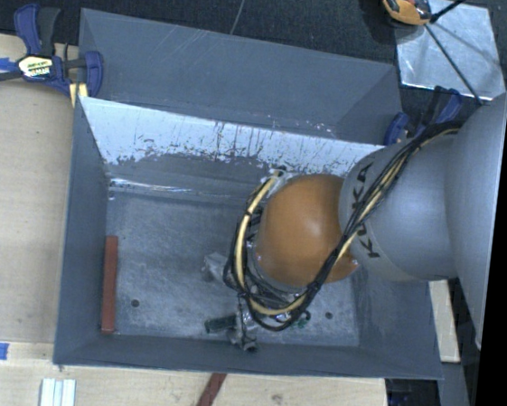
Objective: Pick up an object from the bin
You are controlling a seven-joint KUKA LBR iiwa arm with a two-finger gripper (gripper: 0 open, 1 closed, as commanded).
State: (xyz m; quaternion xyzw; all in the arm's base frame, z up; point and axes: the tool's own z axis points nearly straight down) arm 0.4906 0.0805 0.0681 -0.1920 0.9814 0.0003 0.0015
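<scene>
My gripper is low over the bin floor near the front wall, right of the middle, mostly hidden under the arm's orange cover and cables. A small dark thing lies just to its left on the floor; whether it touches the gripper I cannot tell. A small pale grey thing lies a little farther back, at the left edge of the cover. A long red-brown bar lies along the floor's left edge, far from the gripper.
The arm reaches in from the right and covers the right half of the bin floor. The bin's sloped walls rise close around the gripper at the front.
</scene>
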